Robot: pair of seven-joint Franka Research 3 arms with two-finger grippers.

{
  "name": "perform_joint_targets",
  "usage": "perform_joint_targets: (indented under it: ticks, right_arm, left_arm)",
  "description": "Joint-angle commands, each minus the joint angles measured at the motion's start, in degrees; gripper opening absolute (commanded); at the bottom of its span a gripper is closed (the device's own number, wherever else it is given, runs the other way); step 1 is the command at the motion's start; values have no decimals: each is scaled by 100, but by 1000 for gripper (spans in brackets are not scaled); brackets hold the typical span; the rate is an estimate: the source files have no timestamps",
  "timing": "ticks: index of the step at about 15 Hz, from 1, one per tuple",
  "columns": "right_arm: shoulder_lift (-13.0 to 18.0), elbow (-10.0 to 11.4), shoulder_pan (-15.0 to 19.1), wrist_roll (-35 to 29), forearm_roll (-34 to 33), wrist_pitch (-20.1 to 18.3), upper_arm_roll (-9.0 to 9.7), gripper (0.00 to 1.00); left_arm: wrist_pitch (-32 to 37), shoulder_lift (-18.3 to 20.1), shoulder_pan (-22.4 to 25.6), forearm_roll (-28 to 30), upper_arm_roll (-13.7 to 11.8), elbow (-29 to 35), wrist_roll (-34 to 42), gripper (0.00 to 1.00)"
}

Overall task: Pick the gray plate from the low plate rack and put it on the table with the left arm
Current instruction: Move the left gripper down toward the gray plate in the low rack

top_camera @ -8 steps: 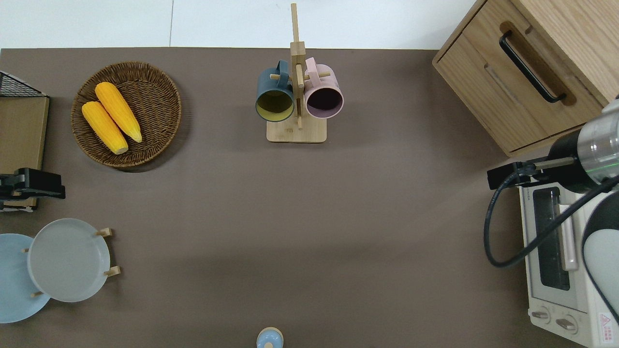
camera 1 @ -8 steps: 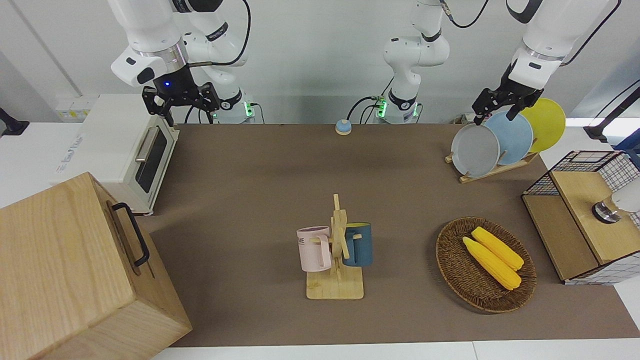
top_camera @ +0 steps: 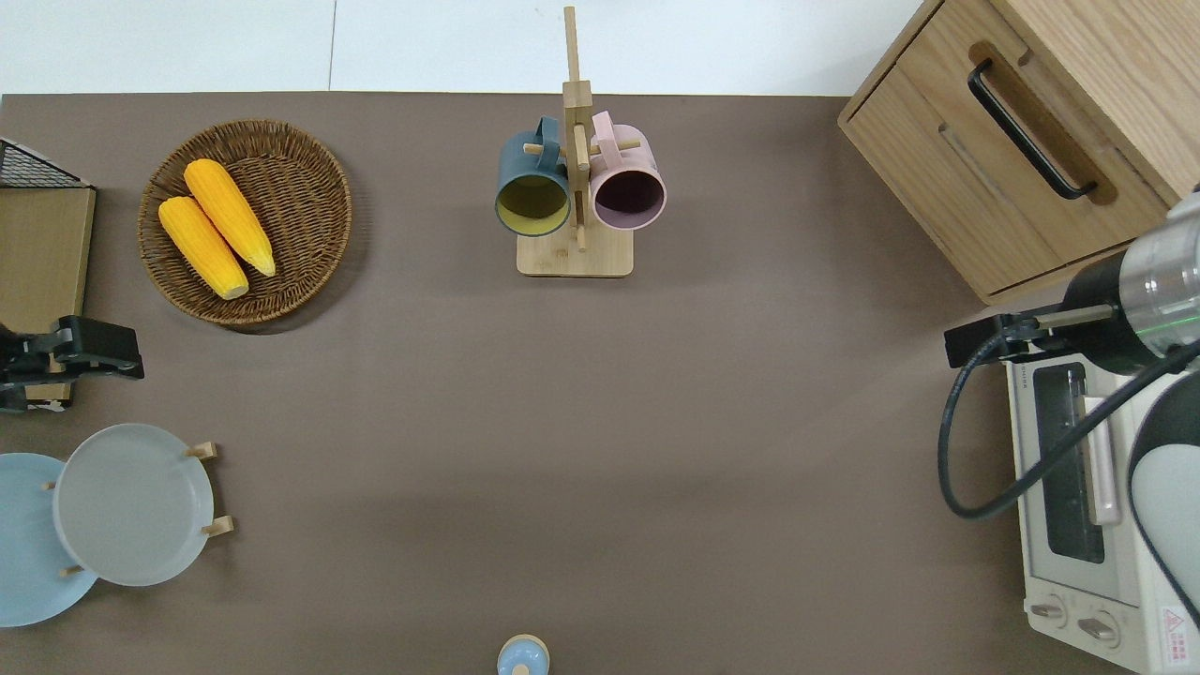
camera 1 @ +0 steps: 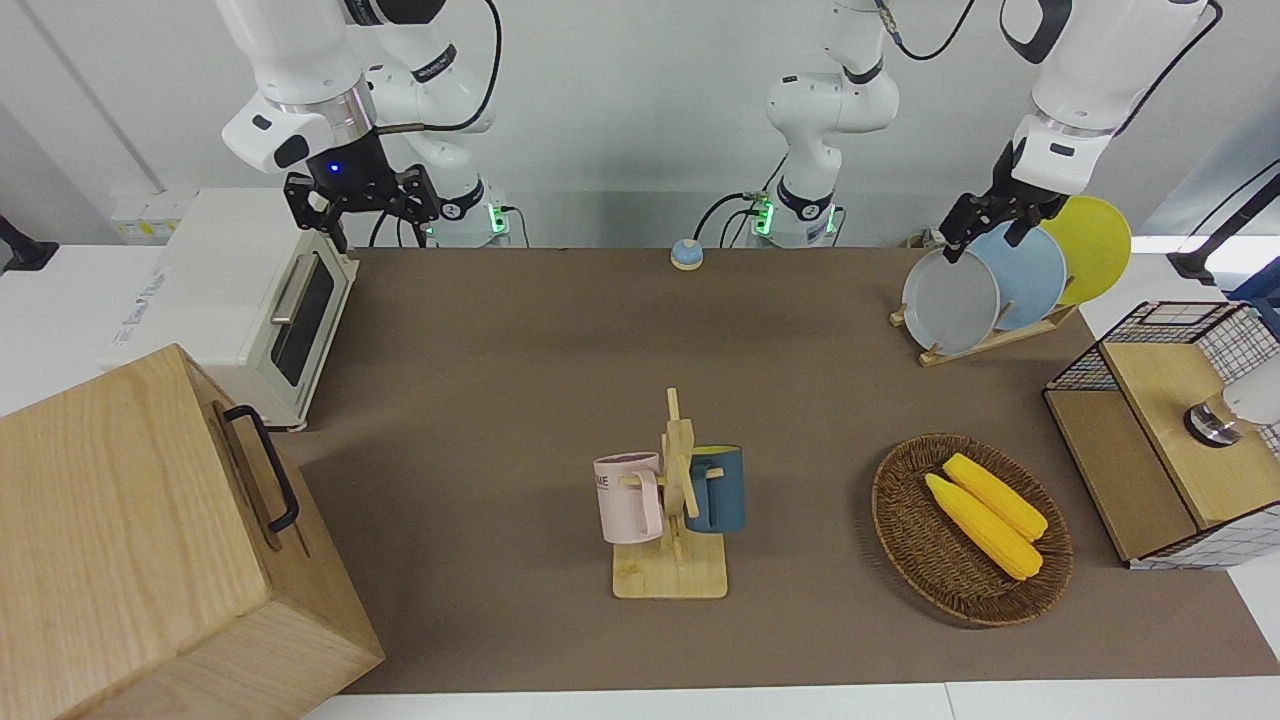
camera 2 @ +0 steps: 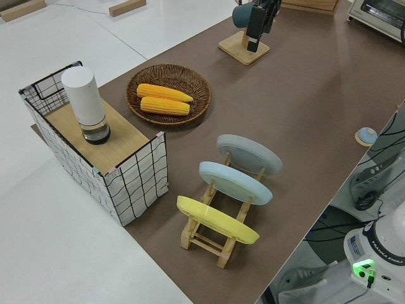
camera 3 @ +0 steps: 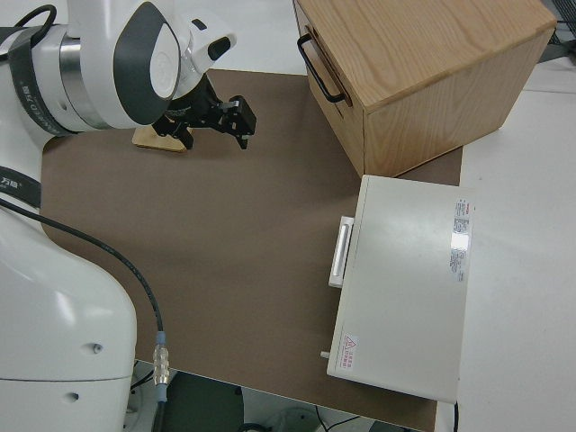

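The gray plate (camera 1: 950, 300) stands on edge in the slot of the low plate rack (camera 1: 1000, 338) farthest from the robots, at the left arm's end of the table (camera 1: 520, 400). It also shows in the overhead view (top_camera: 131, 503) and the left side view (camera 2: 249, 154). My left gripper (camera 1: 982, 240) is up in the air, open and empty. In the overhead view the left gripper (top_camera: 70, 354) is over the wire crate's end nearest the plates. My right gripper (camera 1: 360, 205) is open and parked.
A light-blue plate (camera 1: 1030, 275) and a yellow plate (camera 1: 1095, 245) fill the rack's other slots. A wire crate (camera 1: 1160, 430) holds a white cylinder (camera 2: 84, 101). A wicker basket (camera 1: 900, 520) with two corn cobs, a mug tree (camera 1: 675, 500), a toaster oven (camera 1: 250, 300) and a wooden cabinet (camera 1: 150, 540) also stand here.
My left gripper has shifted a little toward the table's middle and its height has hardly changed. The plates and the right arm have not moved.
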State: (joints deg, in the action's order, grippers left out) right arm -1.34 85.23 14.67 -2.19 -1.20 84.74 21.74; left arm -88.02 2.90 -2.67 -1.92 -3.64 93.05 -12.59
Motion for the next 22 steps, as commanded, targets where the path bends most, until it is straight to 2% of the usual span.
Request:
perform_joint_targets:
  ticks: [1, 4, 11, 14, 16, 18, 20, 22]
  right_arm:
    - [11, -59, 150, -80, -12, -98, 138, 983]
    - [11, -59, 150, -80, -12, -98, 138, 983]
    - [11, -59, 150, -80, -20, -98, 138, 983]
    - [11, -59, 150, -80, -12, -98, 138, 983]
    - [11, -59, 150, -80, -12, -98, 138, 983]
    - [11, -59, 150, -80, -12, -98, 138, 983]
    - [11, -59, 150, -80, -12, -98, 138, 983]
    - [11, -59, 150, -80, -12, -98, 138, 983]
  left_arm:
    - [-93, 97, -32, 34, 12, 161, -112, 991]
    - [-84, 105, -24, -45, -31, 196, -77, 991]
    - [-14, 88, -41, -1283, 118, 670, -24, 991]
    - [154, 53, -24, -1661, 118, 925, 527, 989]
    - [153, 53, -15, -1706, 48, 996, 880, 989]
    - [83, 44, 20, -1837, 30, 1119, 899, 991]
    - [83, 26, 3, -2328, 30, 1355, 820, 991]
    - [48, 9, -15, -2488, 30, 1479, 723, 991]
